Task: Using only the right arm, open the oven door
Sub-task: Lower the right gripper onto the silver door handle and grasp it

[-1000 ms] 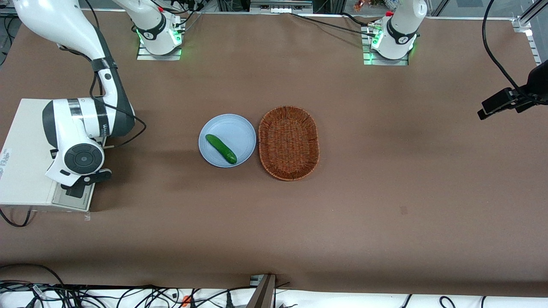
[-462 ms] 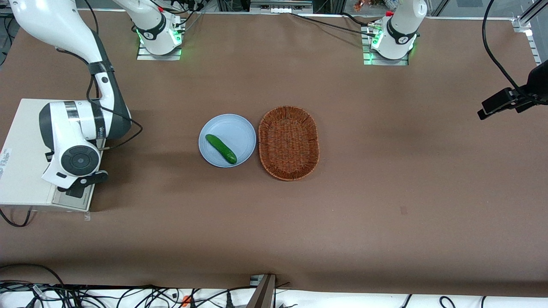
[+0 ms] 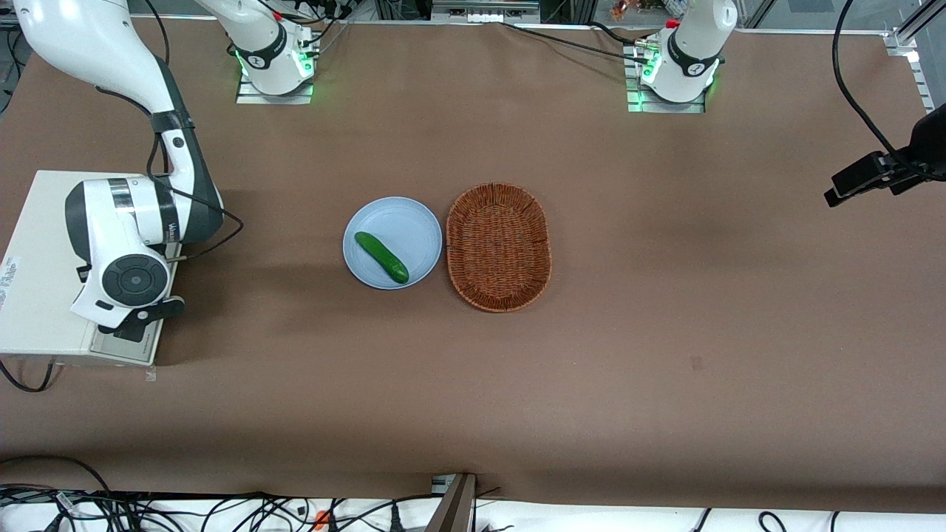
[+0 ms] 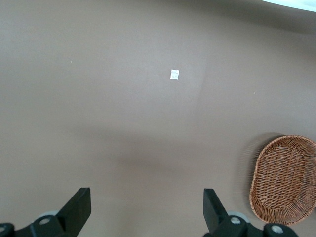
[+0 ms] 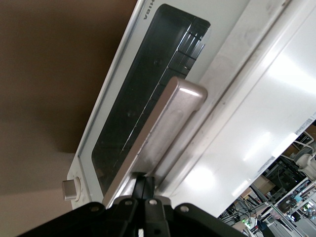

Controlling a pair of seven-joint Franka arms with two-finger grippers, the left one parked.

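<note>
1. Front view:
   - At the working arm's end of the brown worktop (image 3: 665,332), a cream-white toaster oven (image 3: 37,295), well apart from the plate and at about nine o'clock from it.
   - Bent down over the oven, the right arm (image 3: 122,222).
   - At roughly five o'clock from the arm's round grey wrist cap, low against the oven's front edge, the black end effector (image 3: 140,318). Cannot tell here whether clenched or released.
   - Near mid-worktop, a pale blue plate (image 3: 414,229) carrying a cucumber (image 3: 381,257), laid along the ten-to-four line.
   - Just beside the plate at three o'clock, an oval wicker basket (image 3: 499,247).

2. Left wrist view:
   - Bare brown worktop (image 4: 98,98) with a small white tag (image 4: 174,74).
   - From the tag, at about four o'clock, the wicker basket (image 4: 284,180).

3. Right wrist view:
   - Seen close up, the oven door (image 5: 143,98), with dark glass in a pale frame, lying flush against the oven's front.
   - Along the door, the long silver bar handle (image 5: 168,123).
   - Right at the handle's near end, the end effector (image 5: 144,190). Its jaws are shut.
   - Beside the door frame, one silver knob (image 5: 71,187).
</note>
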